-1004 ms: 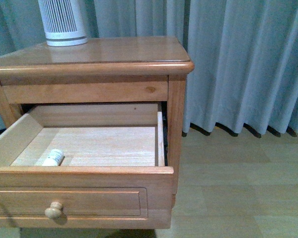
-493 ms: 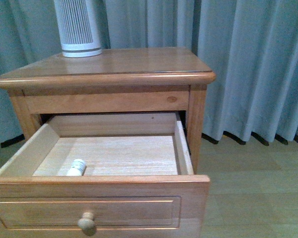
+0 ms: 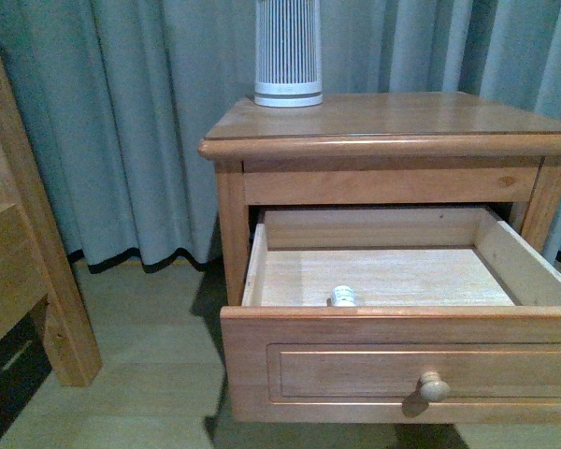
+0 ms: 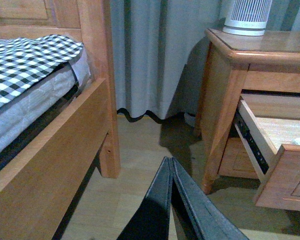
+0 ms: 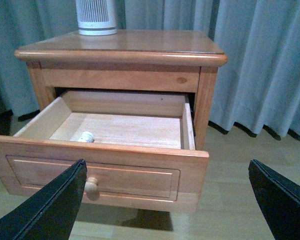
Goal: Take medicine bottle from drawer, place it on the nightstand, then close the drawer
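A grey-blue curtain fills the back of the front view. A wooden bed frame stands at the left edge of that frame, and the left wrist view shows its checked sheet. The nightstand takes up the centre and right. Its drawer is pulled well out, showing the pale interior. A white ribbed cylinder appliance stands at the back of the nightstand top, at the upper centre of the frame. The left gripper is clenched with nothing in it. The right gripper is spread wide and released, facing the drawer front. The round knob is at the lower right. The medicine bottle lies on the drawer floor, just behind the front panel.
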You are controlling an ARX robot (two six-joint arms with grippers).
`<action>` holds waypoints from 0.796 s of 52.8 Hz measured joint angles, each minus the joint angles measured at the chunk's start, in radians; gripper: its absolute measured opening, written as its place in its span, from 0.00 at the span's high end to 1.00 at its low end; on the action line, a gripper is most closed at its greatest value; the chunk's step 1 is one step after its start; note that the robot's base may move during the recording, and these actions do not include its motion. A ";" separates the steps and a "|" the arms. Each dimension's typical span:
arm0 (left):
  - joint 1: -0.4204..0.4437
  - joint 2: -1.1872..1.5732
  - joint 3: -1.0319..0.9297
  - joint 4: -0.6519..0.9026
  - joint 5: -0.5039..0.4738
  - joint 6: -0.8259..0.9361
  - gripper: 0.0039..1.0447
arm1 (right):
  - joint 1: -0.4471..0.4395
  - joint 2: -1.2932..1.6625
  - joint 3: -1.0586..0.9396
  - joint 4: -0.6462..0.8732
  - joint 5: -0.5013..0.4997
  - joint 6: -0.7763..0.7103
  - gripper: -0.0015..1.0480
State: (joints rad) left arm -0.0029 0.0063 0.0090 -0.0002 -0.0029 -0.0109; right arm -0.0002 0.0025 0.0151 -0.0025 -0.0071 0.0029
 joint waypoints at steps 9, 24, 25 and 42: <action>0.000 0.000 0.000 0.000 0.000 0.000 0.97 | 0.000 0.000 0.000 0.000 0.001 0.000 0.07; 0.000 0.000 0.000 0.000 0.003 0.000 0.97 | -0.077 0.235 0.133 -0.176 -0.220 0.151 0.07; 0.000 0.000 0.000 0.000 0.003 0.000 0.97 | -0.081 0.289 0.161 -0.165 -0.228 0.164 0.07; 0.000 0.000 0.000 0.000 0.003 0.000 0.97 | -0.012 1.014 0.702 0.097 -0.178 0.108 0.07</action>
State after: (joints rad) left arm -0.0029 0.0059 0.0086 -0.0002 -0.0002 -0.0109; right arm -0.0120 1.0164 0.7166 0.0948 -0.1852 0.1108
